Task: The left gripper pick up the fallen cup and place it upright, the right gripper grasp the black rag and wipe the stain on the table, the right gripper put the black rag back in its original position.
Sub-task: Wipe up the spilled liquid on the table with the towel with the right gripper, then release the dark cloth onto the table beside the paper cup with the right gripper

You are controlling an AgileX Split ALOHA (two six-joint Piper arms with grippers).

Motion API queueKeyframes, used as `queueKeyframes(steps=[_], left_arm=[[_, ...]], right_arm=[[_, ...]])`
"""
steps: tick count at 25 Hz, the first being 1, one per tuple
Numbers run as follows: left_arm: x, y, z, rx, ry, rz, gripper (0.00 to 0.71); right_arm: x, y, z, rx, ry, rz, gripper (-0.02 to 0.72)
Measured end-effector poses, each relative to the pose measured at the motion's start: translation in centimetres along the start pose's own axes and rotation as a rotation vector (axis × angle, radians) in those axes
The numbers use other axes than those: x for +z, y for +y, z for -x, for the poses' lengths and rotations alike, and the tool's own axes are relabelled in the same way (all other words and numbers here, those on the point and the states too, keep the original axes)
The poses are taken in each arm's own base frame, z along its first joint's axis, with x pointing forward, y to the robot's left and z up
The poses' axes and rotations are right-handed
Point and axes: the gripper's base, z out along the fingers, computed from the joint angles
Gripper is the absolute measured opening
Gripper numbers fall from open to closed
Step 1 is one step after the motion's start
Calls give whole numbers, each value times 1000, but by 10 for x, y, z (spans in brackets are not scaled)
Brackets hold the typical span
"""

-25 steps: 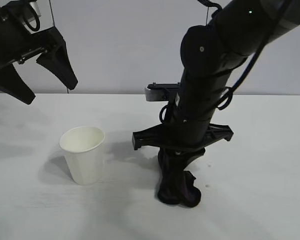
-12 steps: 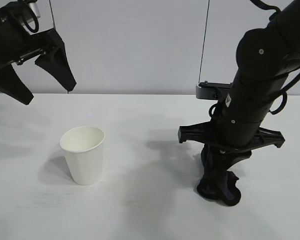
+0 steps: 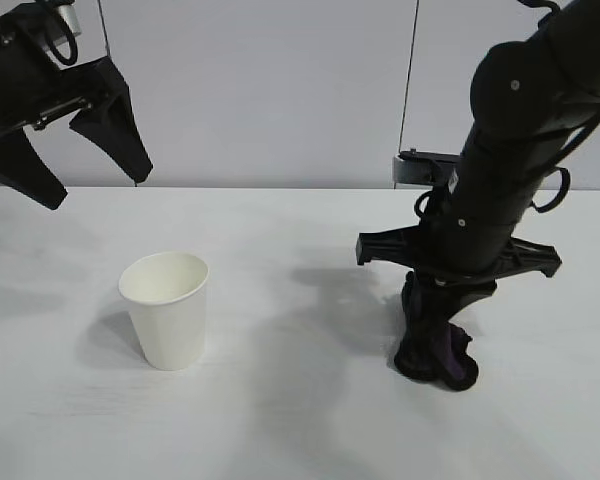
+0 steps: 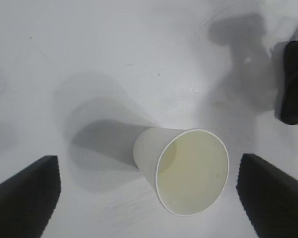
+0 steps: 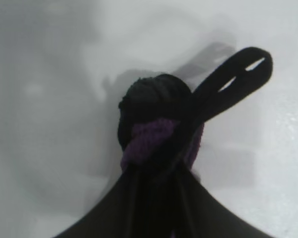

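One black rag [image 3: 436, 348] in right gripper [image 3: 442, 312]

Exterior faces arms, level; wrist cams look down, close; cup [image 3: 166, 310] shared.

On my screen the plain white tapered paper cup [image 3: 167, 310] reads a clean white outside, while my left wrist camera shows its inside as a pale creamy yellow [image 4: 191, 171]. The wide flat tabletop [image 3: 280, 420] is matte white, marked only by soft grey shadows. The small bunched cloth rag [image 3: 435, 345] is black with dark purple streaks, and up close its narrow loop tab [image 5: 238, 74] is solid black. Both claws I drive, the left gripper [image 3: 75, 160] and the right gripper [image 3: 442, 300], are uniformly black. The back wall panels [image 3: 280, 90] look pale grey.
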Motion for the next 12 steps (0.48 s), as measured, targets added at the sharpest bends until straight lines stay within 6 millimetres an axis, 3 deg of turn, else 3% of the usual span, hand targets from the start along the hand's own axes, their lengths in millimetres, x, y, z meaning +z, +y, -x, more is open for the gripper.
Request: queueKeyframes(steps=[3,4,5,8,9,12], left_arm=[[0,0,0,0,0,0,693],[0,0,0,0,1,0,693],[0,0,0,0,1,0,693],[0,0,-1,-1,7,-3,693],[0,-1,-1,-8,15,-6,693],[0,-1,-2,-34,26,-10,693]], right_arm=[[-8,6,10,18,6,30,110],[-9,7,10,20,19,30,147],[-10,7,9,23,37,28,226],[-11,8,7,33,58,38,555],[-14,9,8,37,54,48,611],[-31,12,11,64,28,93,648]])
